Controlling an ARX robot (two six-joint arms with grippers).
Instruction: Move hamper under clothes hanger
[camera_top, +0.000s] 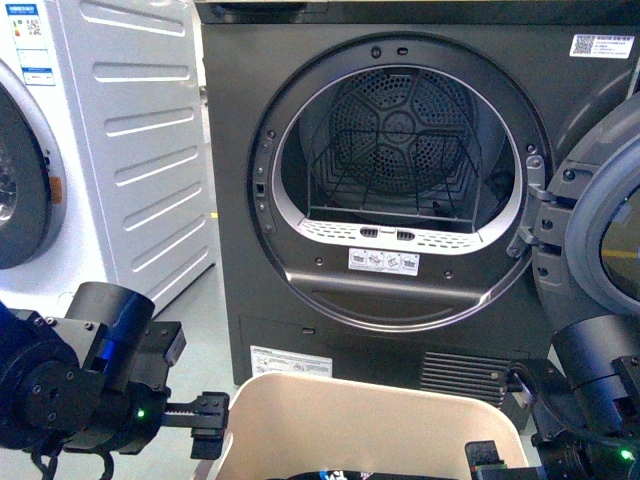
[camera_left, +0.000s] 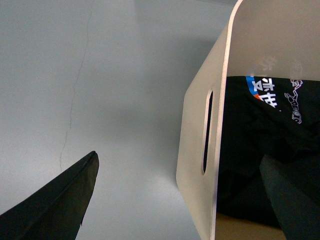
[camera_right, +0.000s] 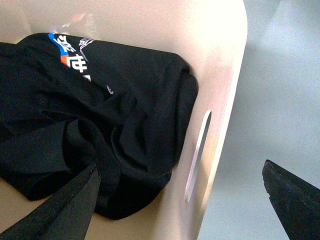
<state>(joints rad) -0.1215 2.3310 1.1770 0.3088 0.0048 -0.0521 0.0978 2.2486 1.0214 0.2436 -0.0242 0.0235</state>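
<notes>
The beige hamper (camera_top: 300, 410) stands at the bottom centre of the front view, just in front of the dryer. A crumpled black garment (camera_right: 100, 115) with printed lettering lies inside it. My left gripper (camera_left: 180, 156) is open and straddles the hamper's left wall (camera_left: 197, 120) by the handle cut-out (camera_left: 207, 132), one finger outside and one inside. My right gripper (camera_right: 180, 165) is open too and straddles the right wall (camera_right: 220, 100) at its cut-out (camera_right: 199, 150). In the front view the left gripper (camera_top: 205, 425) and right gripper (camera_top: 490, 460) flank the rim. The clothes hanger is out of view.
A dark grey dryer (camera_top: 300, 330) stands right behind the hamper, its round door (camera_top: 600, 220) swung open to the right. A white washing machine (camera_top: 110, 130) stands at the left. Grey floor (camera_left: 100, 75) lies on both outer sides of the hamper.
</notes>
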